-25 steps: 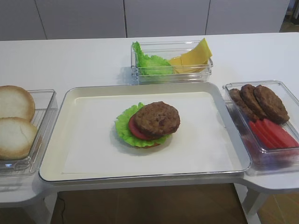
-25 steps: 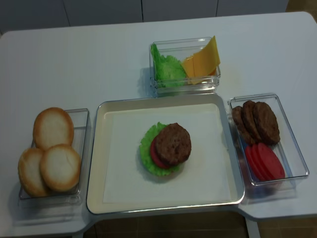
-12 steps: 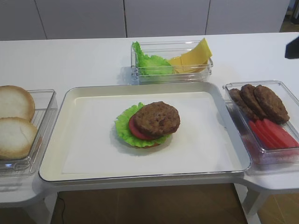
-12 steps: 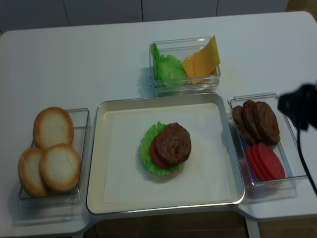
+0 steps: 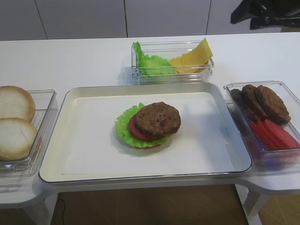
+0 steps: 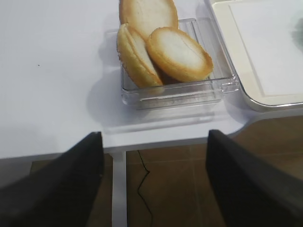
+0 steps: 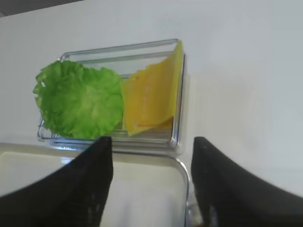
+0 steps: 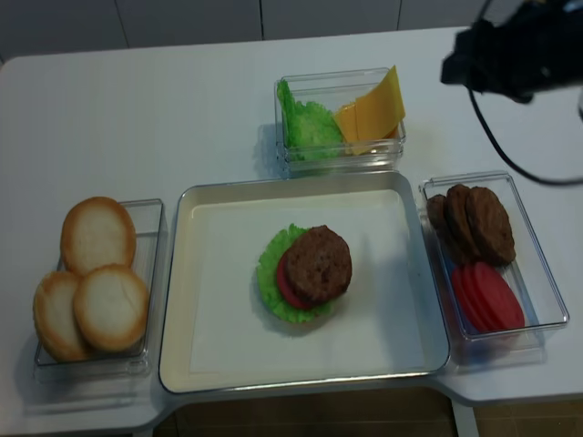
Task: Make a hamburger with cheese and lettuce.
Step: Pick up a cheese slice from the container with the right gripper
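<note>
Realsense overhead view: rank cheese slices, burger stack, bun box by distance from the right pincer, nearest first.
From the right pincer, at the top right of the overhead view:
1. Cheese slices: in the clear box at the back, just left of the pincer and below it.
2. Burger stack: middle of the tray.
3. Bun box: far left edge of the table.

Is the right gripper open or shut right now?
Open. In the right wrist view the right gripper has its jaws spread wide with nothing between them, above the cheese bin.
</note>
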Tool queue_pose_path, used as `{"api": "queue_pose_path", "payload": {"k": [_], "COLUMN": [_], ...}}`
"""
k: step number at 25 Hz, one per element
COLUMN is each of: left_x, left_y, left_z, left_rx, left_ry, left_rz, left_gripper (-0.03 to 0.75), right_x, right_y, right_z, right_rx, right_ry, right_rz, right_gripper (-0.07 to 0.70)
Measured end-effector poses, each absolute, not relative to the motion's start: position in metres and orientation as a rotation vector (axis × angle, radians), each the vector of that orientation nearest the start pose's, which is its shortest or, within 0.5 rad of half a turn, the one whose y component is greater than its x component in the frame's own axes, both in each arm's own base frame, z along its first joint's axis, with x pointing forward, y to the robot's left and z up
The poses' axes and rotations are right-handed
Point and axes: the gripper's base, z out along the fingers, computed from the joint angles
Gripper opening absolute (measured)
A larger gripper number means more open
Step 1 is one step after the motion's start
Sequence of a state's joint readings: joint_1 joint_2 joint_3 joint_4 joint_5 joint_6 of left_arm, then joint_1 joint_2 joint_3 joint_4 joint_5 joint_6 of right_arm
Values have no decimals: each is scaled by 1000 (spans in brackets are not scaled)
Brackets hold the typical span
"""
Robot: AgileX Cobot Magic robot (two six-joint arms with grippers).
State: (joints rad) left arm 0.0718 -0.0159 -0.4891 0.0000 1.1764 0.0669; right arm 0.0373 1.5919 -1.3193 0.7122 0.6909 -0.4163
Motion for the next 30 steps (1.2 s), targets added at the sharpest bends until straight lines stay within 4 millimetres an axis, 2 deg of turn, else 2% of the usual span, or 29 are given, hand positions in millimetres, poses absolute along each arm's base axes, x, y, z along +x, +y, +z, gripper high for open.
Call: {"api": "queue_pose_path", "payload": {"k": [4,7,13,18,25,30], "left_x": [-11,-11,-11,-11,-11,-11], "left_y": [-1,-1,-1,-1,-1,-1], "left_z": [265,265,265,265,265,265], "left_rx": [-5,-5,-5,-5,-5,-5], "left_ry": [2156,2156,2156,2156,2156,2156], "left_rz": [80,80,80,80,80,80], "left_gripper": [493,493,493,493,493,493], "right_x": [402,433,476,492,497,499], "right_y": [56,59,64,65,66,68], "right_z": [310,291,261,242,228,223], "right_rx": [-71,-72,-73,-64,-43,-58], "right_ry": [2304,2327,2349,2362,2371,2362], "right_rz": [651,682,737,748,782,799], "right_gripper": [404,398,385,378,375,297]}}
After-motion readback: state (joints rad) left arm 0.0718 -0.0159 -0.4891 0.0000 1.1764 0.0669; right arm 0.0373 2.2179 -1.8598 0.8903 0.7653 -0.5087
